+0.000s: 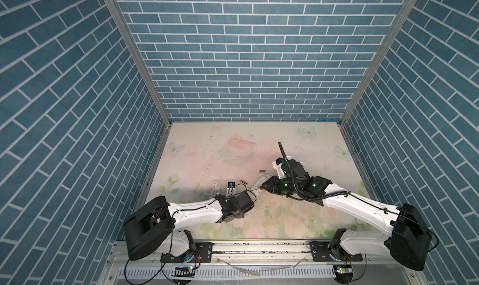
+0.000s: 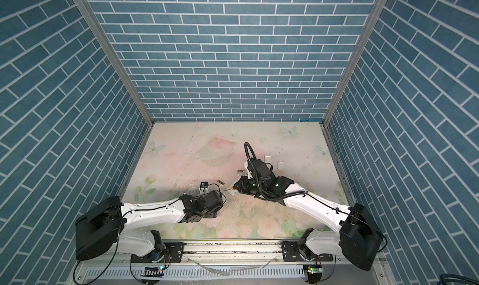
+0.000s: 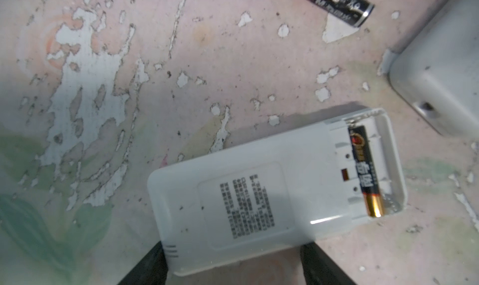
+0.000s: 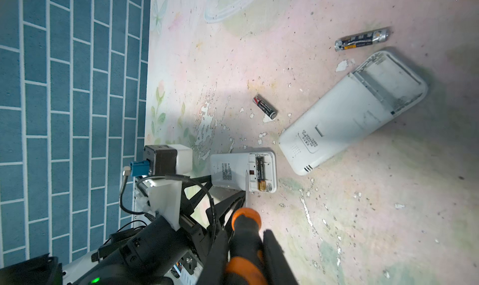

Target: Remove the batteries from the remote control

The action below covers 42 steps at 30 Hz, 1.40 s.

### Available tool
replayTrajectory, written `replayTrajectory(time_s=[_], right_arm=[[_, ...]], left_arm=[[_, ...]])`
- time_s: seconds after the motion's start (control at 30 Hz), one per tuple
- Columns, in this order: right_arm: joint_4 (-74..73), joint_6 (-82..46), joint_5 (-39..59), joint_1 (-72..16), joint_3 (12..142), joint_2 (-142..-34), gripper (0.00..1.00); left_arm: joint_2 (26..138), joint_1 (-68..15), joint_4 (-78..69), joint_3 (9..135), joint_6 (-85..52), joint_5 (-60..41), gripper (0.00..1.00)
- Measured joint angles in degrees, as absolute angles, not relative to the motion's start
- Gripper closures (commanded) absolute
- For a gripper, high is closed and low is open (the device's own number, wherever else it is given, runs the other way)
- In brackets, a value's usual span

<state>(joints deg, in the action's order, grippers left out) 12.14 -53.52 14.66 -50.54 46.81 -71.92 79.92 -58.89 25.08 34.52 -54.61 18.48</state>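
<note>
Battery [image 3: 366, 172], slim black cylinder with gold end, seated in open compartment of small remote [image 3: 246, 193], smooth white plastic slab, back upward on peeling floral table [image 3: 155, 63]. Remote's end flanked by left gripper [image 3: 233, 268], jaws wide; grip cannot be told. Screwdriver [image 4: 243, 219], black-orange handle, clamped by right gripper [image 4: 245, 241], steel tip over compartment edge. Beyond: second battery [image 4: 265, 106] loose on table; larger remote [image 4: 352, 112], compartment uncovered; third battery [image 4: 363, 39], scuffed, farthest.
</note>
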Motion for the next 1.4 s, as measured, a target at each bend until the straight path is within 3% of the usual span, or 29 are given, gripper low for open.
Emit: replayTrajectory(time_s=[1.17, 1.4], right_arm=[[12.4, -45.5, 18.2, -49.6, 47.3, -78.6, 1.0], [7.9, -47.0, 17.5, -49.6, 47.2, -78.8, 1.0]], left_arm=[[75.5, -47.3, 22.6, 31.5, -42.1, 13.2, 0.14], [68.8, -47.2, 25.9, 31.5, -41.6, 11.2, 0.14]])
